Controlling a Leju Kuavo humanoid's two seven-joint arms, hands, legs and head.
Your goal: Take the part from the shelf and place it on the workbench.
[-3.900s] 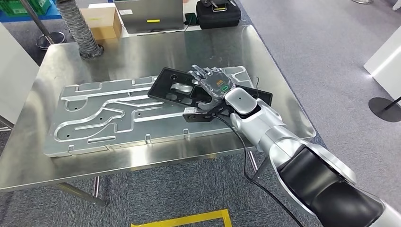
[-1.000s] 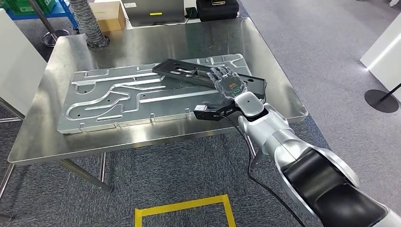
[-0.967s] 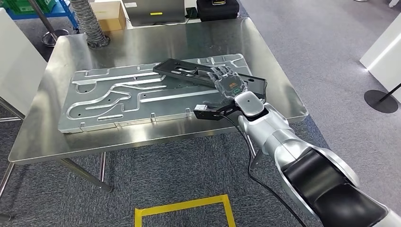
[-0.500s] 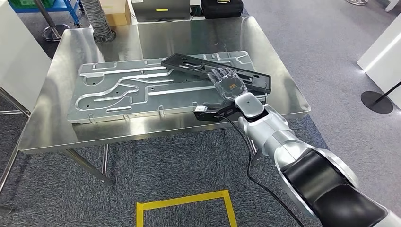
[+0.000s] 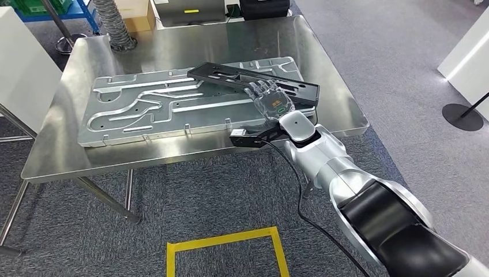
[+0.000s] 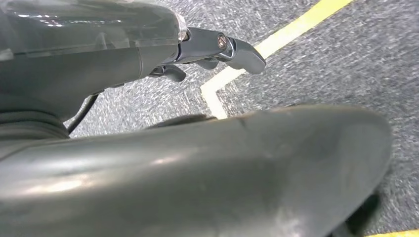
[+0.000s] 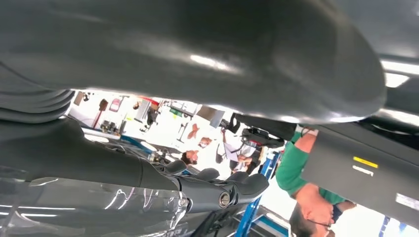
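Observation:
The part (image 5: 230,75) is a flat black frame with cut-outs. It lies slanted across the far right of a large grooved aluminium plate (image 5: 144,109) on the steel workbench (image 5: 230,40), and its right end sticks out past the plate. My right hand (image 5: 270,105) reaches in from the bench's front edge, flat, with its fingers spread at the part's near edge and nothing gripped. The right wrist view shows an empty gap between the thumb (image 7: 197,49) and the fingers (image 7: 222,190). My left hand (image 6: 217,47) hangs over the carpet with nothing in it.
A ribbed hose (image 5: 112,23), a cardboard box (image 5: 138,20), a grey case (image 5: 184,8) and a black bag (image 5: 262,7) stand along the bench's far edge. Yellow floor tape (image 5: 225,242) marks the carpet in front. A person in green (image 7: 296,168) stands beyond the bench.
The head camera has moved, so the whole scene has shifted. The part lies flatter on the plate than 3.9 s ago. My right hand's fingers now sit at its near edge.

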